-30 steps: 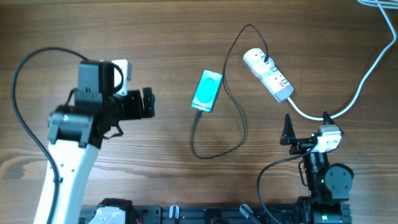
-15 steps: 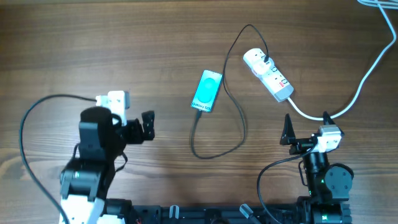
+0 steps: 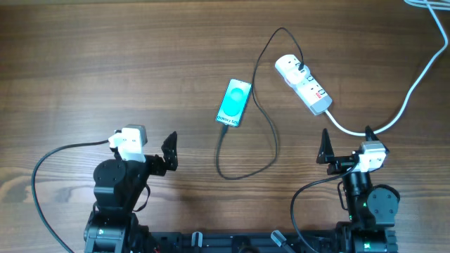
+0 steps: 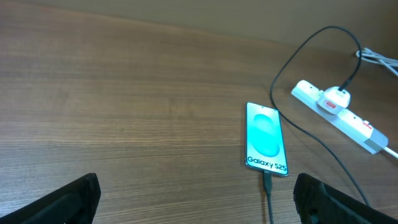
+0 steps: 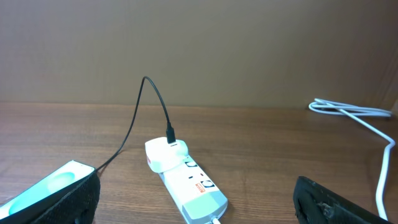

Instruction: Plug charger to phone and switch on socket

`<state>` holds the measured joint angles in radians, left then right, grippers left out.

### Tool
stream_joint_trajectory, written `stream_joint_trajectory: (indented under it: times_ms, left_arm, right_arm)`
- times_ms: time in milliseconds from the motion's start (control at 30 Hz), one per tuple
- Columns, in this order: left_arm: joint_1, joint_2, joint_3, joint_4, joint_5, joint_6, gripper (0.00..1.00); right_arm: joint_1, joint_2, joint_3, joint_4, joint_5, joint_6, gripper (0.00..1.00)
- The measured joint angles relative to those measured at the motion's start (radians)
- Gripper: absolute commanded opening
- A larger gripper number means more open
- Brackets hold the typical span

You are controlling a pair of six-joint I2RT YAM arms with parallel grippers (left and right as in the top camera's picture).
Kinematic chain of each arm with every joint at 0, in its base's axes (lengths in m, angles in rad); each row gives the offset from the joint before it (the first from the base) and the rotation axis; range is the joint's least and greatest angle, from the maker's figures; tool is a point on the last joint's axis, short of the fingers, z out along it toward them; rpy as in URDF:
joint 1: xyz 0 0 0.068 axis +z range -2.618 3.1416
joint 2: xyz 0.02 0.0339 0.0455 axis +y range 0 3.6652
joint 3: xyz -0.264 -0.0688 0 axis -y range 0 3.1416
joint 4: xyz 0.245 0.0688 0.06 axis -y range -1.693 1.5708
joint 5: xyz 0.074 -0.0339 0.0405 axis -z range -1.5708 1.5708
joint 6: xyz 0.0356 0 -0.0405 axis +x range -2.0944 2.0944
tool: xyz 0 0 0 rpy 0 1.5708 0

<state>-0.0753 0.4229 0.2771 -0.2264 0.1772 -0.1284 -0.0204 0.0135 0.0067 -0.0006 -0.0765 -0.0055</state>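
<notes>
The phone (image 3: 233,102) lies flat at the table's middle with its cyan screen lit. It also shows in the left wrist view as the phone (image 4: 266,137). The charger (image 3: 275,149), a thin black cable, loops from the white adapter on the socket (image 3: 304,84) round to the phone's near end. Its plug tip (image 4: 267,180) sits against that end. The socket (image 5: 193,186) lies right of the phone. My left gripper (image 3: 167,153) is open, near the front edge and left of the phone. My right gripper (image 3: 346,140) is open, just in front of the socket. Neither holds anything.
A thick white cord (image 3: 415,77) runs from the socket's near end off toward the back right corner. The same white cord (image 5: 354,112) lies coiled ahead of the right gripper. Both arm bases stand at the front edge.
The left arm has drawn back from the left middle of the table toward the front edge, its gripper still open. The right arm, phone, cable and socket have not moved.
</notes>
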Motion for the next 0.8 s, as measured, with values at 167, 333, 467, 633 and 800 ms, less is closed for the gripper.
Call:
stream_joint_trajectory:
  times_ms: [167,333,467,633,800]
  left_arm:
    - [0.000,-0.068,-0.024,0.047,0.004,0.000,1.00]
    - [0.019,-0.151,-0.045,0.048,0.004,0.000,1.00]
    - [0.059,-0.265,-0.046,0.048,0.004,0.000,1.00]
    - [0.090,-0.326,-0.074,0.049,0.005,0.000,1.00]
    - [0.110,-0.341,-0.112,0.051,0.007,0.000,1.00]
  right_arm:
    - [0.000,0.000,0.000,0.000,0.000,0.000,1.00]
    - [0.000,0.000,0.000,0.000,0.000,0.000,1.00]
    - [0.000,0.000,0.000,0.000,0.000,0.000,1.00]
    - [0.000,0.000,0.000,0.000,0.000,0.000,1.00]
    - [0.000,0.000,0.000,0.000,0.000,0.000,1.00]
